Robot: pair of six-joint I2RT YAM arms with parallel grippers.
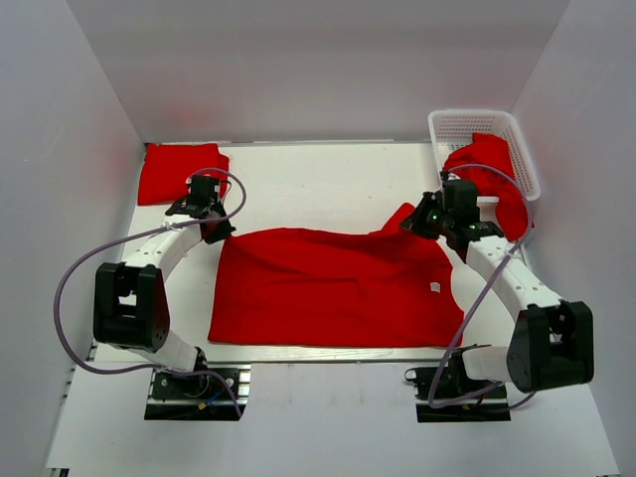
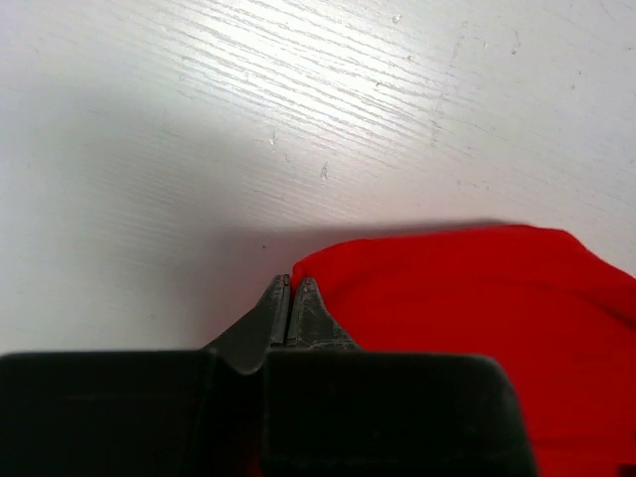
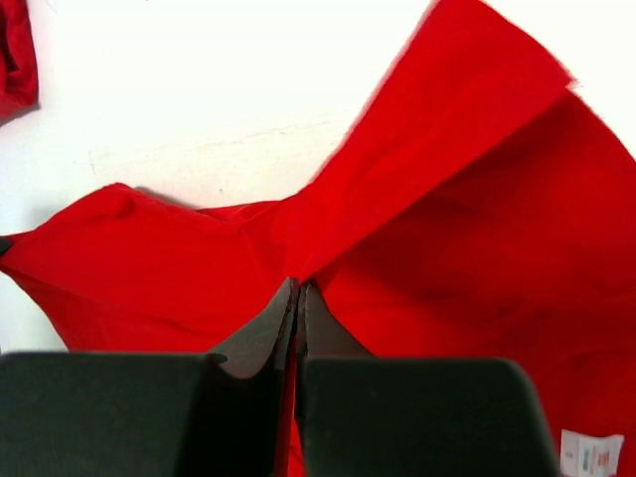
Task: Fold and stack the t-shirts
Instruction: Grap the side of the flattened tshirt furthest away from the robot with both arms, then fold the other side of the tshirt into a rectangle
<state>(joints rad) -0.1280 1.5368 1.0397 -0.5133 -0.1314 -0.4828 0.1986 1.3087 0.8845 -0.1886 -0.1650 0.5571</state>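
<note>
left gripper (image 2: 290,290), right gripper (image 3: 298,295) tight on t-shirt (image 1: 338,288)

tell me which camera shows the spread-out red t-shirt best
The top external view: the whole spread-out t-shirt lies in frame, white label included. The left wrist view shows only one corner at the left gripper; the right wrist view shows a raised fold pinched in the right gripper and part of the label.
</note>
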